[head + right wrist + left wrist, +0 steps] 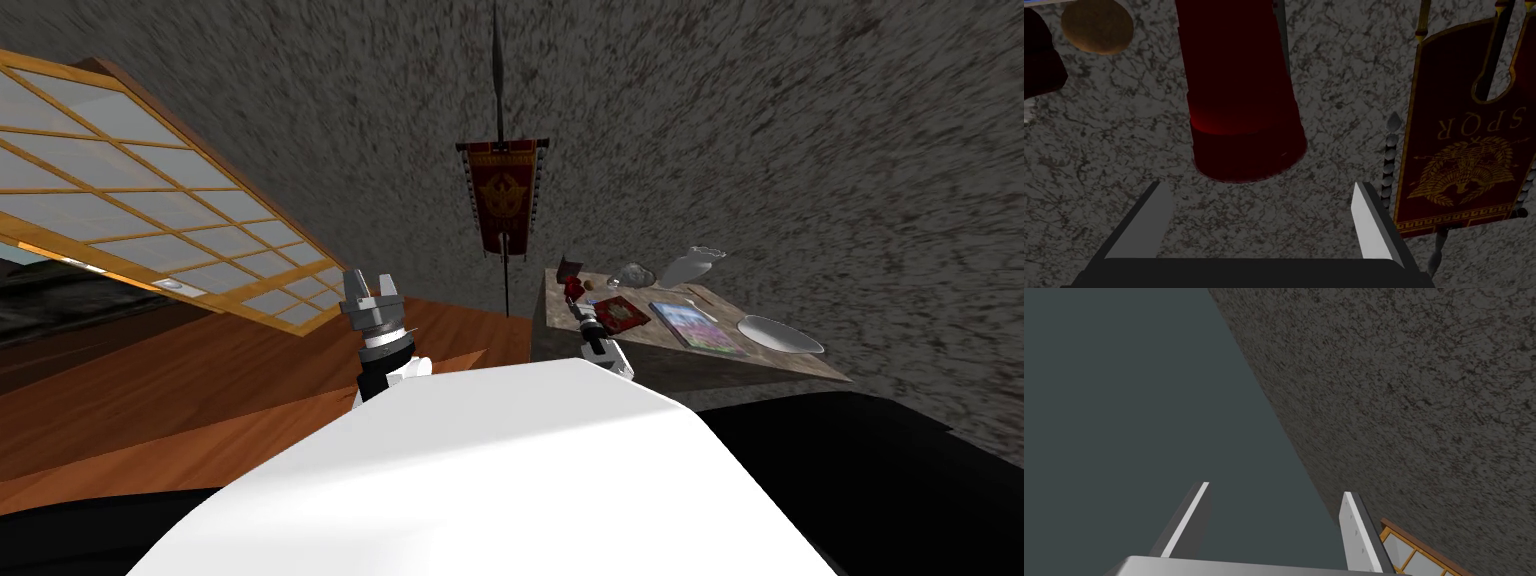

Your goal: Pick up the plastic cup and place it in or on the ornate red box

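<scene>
The right arm (603, 350) is the nearer one. Its jaws are wide open and hold nothing. The red cup (1239, 100) is just past their tips, in front of the gap and not touching. Its wide end looks closest to the jaws, and its long side runs away from them.

The cup sits by the left edge of the bench (760, 362). The red box (622, 313) is near it, on its right.

The left arm (378, 345) is well off to the left, its jaws open and empty too.

I think the right jaws must go forward around the cup.
</scene>
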### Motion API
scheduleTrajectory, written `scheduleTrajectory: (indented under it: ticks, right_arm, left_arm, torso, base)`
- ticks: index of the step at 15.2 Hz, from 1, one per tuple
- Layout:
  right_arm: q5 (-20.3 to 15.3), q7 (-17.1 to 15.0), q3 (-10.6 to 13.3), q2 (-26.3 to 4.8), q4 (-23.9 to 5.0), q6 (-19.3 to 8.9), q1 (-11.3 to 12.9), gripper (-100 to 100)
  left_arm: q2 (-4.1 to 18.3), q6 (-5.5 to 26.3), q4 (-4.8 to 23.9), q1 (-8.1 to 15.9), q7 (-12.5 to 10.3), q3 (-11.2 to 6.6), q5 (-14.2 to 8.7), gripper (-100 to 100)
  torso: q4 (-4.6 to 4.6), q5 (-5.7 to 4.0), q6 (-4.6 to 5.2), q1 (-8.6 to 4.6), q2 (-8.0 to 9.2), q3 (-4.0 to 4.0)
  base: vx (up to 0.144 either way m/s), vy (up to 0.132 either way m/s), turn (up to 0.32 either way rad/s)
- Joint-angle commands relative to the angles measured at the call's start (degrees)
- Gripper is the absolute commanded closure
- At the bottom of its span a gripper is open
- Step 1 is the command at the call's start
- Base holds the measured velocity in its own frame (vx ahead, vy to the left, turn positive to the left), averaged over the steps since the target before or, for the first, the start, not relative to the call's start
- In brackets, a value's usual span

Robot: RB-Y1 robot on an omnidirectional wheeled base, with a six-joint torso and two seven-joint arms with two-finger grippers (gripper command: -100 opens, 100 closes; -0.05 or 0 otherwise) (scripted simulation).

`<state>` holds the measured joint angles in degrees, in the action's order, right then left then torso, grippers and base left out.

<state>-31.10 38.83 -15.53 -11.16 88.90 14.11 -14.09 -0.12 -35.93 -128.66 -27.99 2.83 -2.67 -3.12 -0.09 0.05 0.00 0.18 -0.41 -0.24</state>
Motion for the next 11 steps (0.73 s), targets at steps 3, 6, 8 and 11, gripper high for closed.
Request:
scheduleTrajectory:
  ticks: [3,6,8,11]
  right_arm:
    - [-2.8,4.6,-1.0,-0.8,-4.1,-2.0,2.8,-100]
    - [-4.4,7.1,-1.6,-1.7,-6.3,-3.1,4.5,-100]
    - [-4.3,7.0,-1.6,-1.5,-6.2,-3.0,4.4,-100]
    - [-4.5,7.3,-1.6,-1.6,-6.4,-3.2,4.6,100]
  left_arm:
    - [0.0,0.0,0.0,0.0,0.0,0.0,0.0,0]
    - [0.0,0.0,0.0,0.0,0.0,0.0,0.0,0]
    - [0.0,0.0,0.0,0.0,0.0,0.0,0.0,0]
    - [0.0,0.0,0.0,0.0,0.0,0.0,0.0,0]
  torso:
    - [0.0,0.01,0.01,0.03,0.01,0.01]
    - [0.0,0.01,0.01,0.02,0.0,0.0]
    - [0.01,0.0,0.0,-0.02,0.04,0.02]
    - [0.04,-0.04,0.0,-0.22,0.19,0.11]
  base:
    - [0.055,0.077,-0.119]
    - [0.054,0.073,-0.102]
    - [0.031,0.055,-0.055]
    - [0.005,0.008,-0.001]
